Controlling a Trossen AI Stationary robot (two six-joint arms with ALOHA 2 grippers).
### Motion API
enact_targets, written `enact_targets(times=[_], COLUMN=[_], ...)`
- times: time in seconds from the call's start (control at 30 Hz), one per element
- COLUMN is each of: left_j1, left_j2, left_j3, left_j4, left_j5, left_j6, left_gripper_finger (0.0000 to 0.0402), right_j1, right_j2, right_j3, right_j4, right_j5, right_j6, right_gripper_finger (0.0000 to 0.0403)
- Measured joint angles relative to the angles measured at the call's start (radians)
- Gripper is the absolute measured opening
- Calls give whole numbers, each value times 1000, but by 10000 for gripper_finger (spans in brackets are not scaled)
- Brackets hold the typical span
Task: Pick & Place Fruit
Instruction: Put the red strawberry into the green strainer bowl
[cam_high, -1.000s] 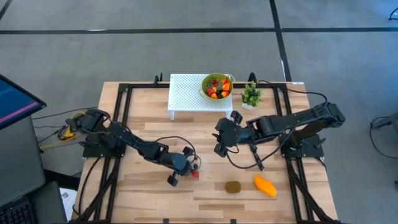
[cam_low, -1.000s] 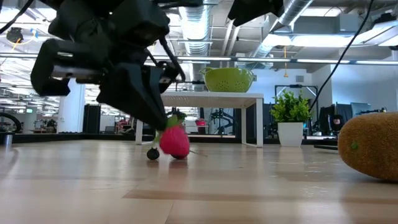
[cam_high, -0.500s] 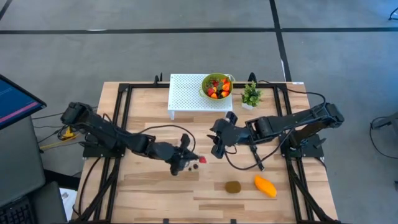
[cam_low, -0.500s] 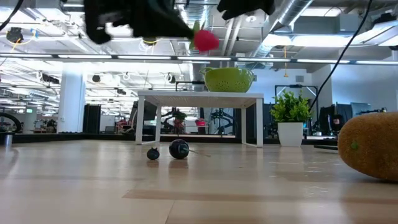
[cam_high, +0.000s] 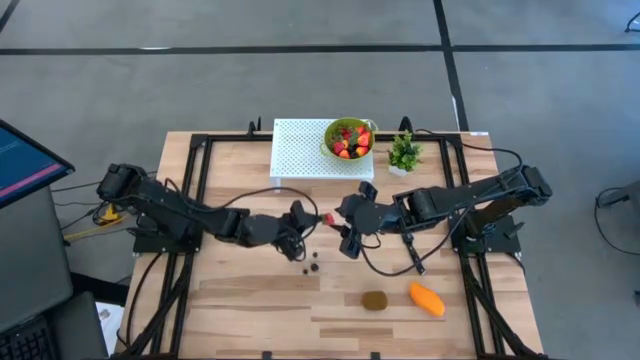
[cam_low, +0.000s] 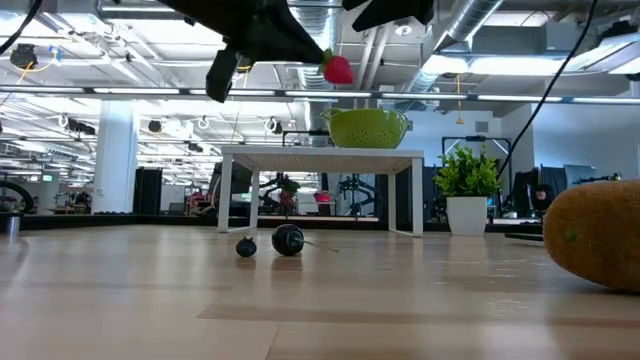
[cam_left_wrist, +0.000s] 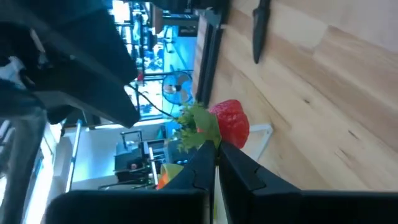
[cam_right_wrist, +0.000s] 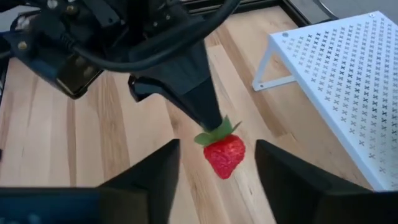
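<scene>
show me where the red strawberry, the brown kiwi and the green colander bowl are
red strawberry with green leaves (cam_right_wrist: 224, 154): right wrist view, middle of the red flesh.
brown oval kiwi (cam_high: 375, 300): high view, centre of its top.
green colander bowl (cam_low: 368, 128): low view, middle of its outer wall.

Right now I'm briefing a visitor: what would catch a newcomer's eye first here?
The red strawberry hangs in mid-air above the table's middle, pinched by its green leaves in the left gripper, with the right gripper open on either side of it. Behind, a green bowl of fruit sits on the white stand.
</scene>
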Motion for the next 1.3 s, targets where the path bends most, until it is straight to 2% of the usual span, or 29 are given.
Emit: enact_targets(times=[0.13, 0.23, 0.47, 0.67, 1.0, 1.3], left_j1=[10, 9, 7, 7, 10, 10], left_j2=[0, 0, 0, 1, 1, 1], left_j3=[0, 0, 0, 23, 24, 25], left_j4=[40, 85, 223, 269, 266, 265], left_j5=[32, 34, 34, 50, 79, 79], left_j6=[9, 10, 139, 161, 156, 150], left_gripper_finger=[3, 5, 4, 3, 4, 4], right_j1=[-3, -6, -22, -42, -42, -42], right_j2=[0, 0, 0, 0, 0, 0], right_j3=[0, 0, 0, 0, 1, 1], right_j4=[-2, -7, -25, -25, -20, -3], right_j5=[0, 0, 0, 0, 0, 0], right_j6=[-35, -40, -47, -47, -46, -47], right_gripper_finger=[243, 265, 271, 271, 247, 180])
